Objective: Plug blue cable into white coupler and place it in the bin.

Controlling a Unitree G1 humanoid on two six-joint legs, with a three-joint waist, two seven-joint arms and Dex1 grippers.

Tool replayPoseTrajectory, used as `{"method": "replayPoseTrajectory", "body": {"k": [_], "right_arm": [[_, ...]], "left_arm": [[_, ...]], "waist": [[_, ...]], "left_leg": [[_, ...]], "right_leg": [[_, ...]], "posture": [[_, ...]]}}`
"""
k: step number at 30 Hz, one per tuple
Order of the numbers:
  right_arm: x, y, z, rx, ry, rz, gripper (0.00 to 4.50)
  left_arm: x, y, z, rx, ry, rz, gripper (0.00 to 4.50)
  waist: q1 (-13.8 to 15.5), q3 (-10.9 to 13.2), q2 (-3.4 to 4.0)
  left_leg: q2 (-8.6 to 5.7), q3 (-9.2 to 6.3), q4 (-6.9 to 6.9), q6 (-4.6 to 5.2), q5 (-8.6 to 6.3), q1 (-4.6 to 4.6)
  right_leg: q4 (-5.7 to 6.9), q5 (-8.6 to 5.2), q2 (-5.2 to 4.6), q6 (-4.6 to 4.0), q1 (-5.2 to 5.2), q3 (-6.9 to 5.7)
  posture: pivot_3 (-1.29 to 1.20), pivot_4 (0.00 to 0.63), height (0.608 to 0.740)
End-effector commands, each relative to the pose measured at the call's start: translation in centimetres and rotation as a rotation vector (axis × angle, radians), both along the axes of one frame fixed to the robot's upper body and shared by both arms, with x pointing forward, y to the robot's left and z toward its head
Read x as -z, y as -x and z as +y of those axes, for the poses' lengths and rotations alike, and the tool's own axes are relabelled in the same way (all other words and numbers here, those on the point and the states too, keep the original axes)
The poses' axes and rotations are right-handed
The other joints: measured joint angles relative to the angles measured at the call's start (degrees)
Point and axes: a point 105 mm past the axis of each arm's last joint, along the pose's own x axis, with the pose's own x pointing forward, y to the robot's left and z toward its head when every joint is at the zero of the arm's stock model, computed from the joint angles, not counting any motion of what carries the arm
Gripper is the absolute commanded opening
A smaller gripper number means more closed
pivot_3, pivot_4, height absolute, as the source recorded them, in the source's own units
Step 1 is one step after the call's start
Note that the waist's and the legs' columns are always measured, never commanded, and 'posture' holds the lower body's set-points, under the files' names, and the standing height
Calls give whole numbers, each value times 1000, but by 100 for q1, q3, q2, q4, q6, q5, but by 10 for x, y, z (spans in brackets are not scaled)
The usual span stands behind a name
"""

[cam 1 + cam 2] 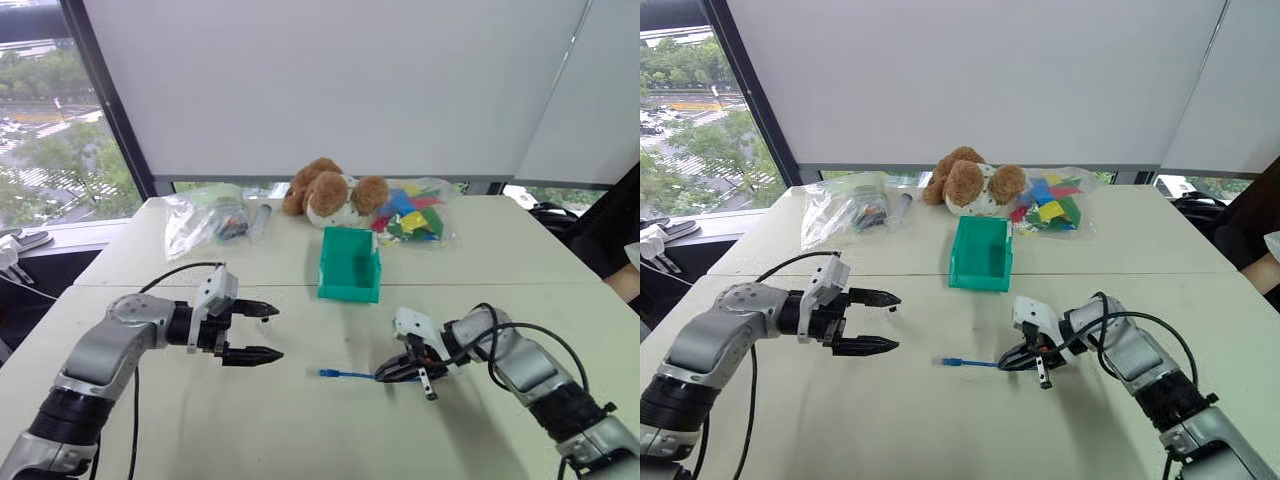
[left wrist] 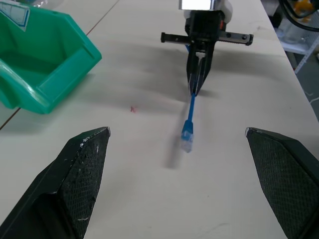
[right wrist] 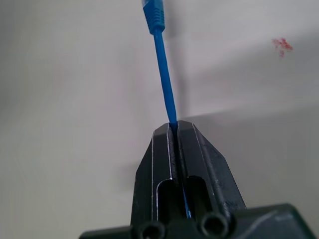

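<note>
The blue cable (image 1: 345, 375) lies low over the white table, its clear plug (image 2: 186, 142) pointing toward my left gripper. My right gripper (image 1: 381, 375) is shut on the blue cable a short way behind the plug; in the right wrist view the cord (image 3: 163, 74) runs out from between the closed fingertips. My left gripper (image 1: 279, 332) hovers to the left of the plug, open, with nothing between its fingers (image 2: 84, 169). The teal-green bin (image 1: 349, 292) stands behind the cable at mid-table and looks empty. The white coupler lies on the table by my left gripper's far finger.
A brown teddy bear (image 1: 325, 192) sits behind the bin. A clear bag of coloured pieces (image 1: 415, 215) lies to its right, another clear bag (image 1: 205, 215) to its left. A person's dark sleeve (image 1: 615, 225) is at the table's right edge.
</note>
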Motion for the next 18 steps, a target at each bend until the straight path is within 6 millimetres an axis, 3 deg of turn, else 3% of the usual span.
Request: {"method": "replayPoseTrajectory", "body": {"k": [1, 4, 6, 10, 14, 18], "right_arm": [[-3, -8, 3, -15, 22, -24, 12], [-1, -12, 4, -11, 31, -24, 12], [-4, -15, 5, -7, 31, -34, 567], [-15, -18, 4, 6, 29, -78, 2317], [-46, -17, -5, 52, -9, -176, 4374], [-67, 2, -10, 100, -74, -227, 4456]], "left_arm": [[-6, 4, -4, 20, 2, -39, 4500], [-5, 6, -6, 24, 3, -38, 4500], [-1, 8, -7, 35, -15, -38, 4500], [4, 10, -6, 55, -45, -38, 4500], [14, 7, -8, 104, -101, -67, 4500], [32, -1, -15, 165, -159, -96, 4500]], "waist": [[0, 0, 0], [-1, 0, 0], [-1, 0, 0], [-8, 0, 0], [28, 2, 3], [97, 1, 2]], "left_leg": [[1, 0, 3, 0, 0, -6], [0, 0, 4, 0, 0, -8], [0, -1, 5, 0, 0, -7], [2, -1, 5, 0, 0, -7], [0, -1, 5, 0, 0, -11], [-2, -5, 7, 0, 0, -19]], "right_leg": [[1, 0, 2, 0, -7, 0], [2, 0, 2, 0, -7, 0], [3, 0, 3, 0, -6, 0], [5, 0, 5, 0, -8, 0], [5, 0, 4, 0, -10, 0], [0, 0, 4, 0, -13, -1]], "posture": [[0, 150, 740], [0, 150, 740], [0, 150, 740], [0, 150, 740], [0, 150, 740], [0, 150, 740]]}}
